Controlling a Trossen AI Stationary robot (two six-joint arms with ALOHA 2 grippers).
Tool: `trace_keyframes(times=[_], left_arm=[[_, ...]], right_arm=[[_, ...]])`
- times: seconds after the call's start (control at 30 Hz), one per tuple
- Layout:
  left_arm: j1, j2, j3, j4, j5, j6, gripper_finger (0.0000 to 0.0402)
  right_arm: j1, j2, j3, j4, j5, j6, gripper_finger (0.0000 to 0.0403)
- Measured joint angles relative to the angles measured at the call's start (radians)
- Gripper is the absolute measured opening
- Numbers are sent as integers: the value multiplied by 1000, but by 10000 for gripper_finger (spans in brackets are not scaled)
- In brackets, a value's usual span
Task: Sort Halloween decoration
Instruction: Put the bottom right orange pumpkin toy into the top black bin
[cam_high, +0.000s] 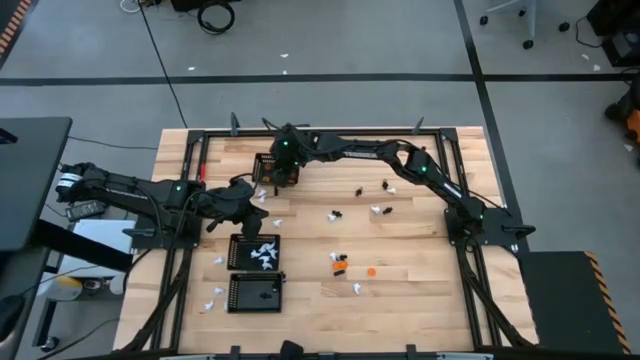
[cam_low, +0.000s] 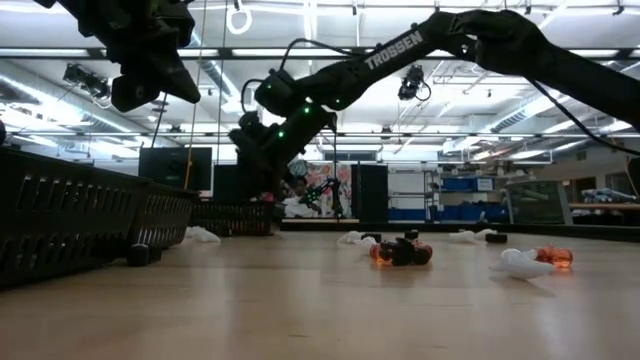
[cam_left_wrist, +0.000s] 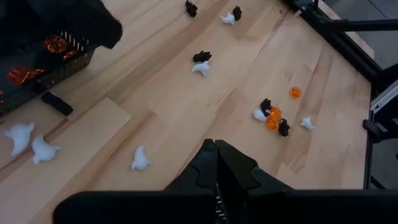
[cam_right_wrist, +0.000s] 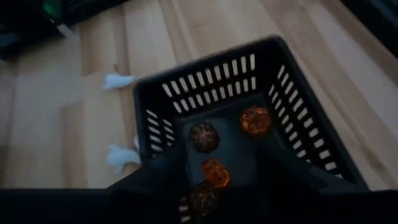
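Pale wooden tabletop (cam_high: 420, 280) at frame centre in the high view, ringed by a dark rail, grey floor around it. Right arm stretched from the right edge across the upper middle, elbow bent, right pincer (cam_high: 283, 160) hanging over a black basket (cam_right_wrist: 286, 99) near the top centre. Seen through the right wrist view: fingers spread apart, released, nothing between them, four orange rounded pieces (cam_right_wrist: 255, 120) lying on the basket floor below. Left arm reaching in from the left edge, low and nearly level, left pincer (cam_left_wrist: 216, 163) at left of centre above bare wood, clenched tip to tip, holding nothing.

Two more black baskets at lower left of the high view: the upper one (cam_high: 238, 262) holding white pieces, the lower one (cam_high: 236, 300) dark inside, contents unclear. Loose white pieces (cam_high: 277, 222) scattered around those baskets. At lower centre, a small cluster of orange, black and white pieces (cam_high: 340, 263), with a lone orange ball (cam_high: 371, 271) just to its right. Black and white pieces (cam_high: 384, 186) spread across the upper middle right.
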Motion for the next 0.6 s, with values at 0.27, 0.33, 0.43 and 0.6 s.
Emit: trace_keyframes(times=[0.27, 0.33, 0.43, 0.6], left_arm=[[-8, 0, 0, -21, 1, 8, 9], [-8, 0, 0, -26, 2, 17, 9], [-8, 0, 0, -26, 2, 27, 9], [-8, 0, 0, -27, 4, 37, 9]], right_arm=[[0, -125, -1, -66, 6, -1, 188], [0, -160, -1, -112, 9, -1, 187], [-2, -214, -3, -209, 15, -10, 187], [1, -310, -34, -385, 51, -42, 185]])
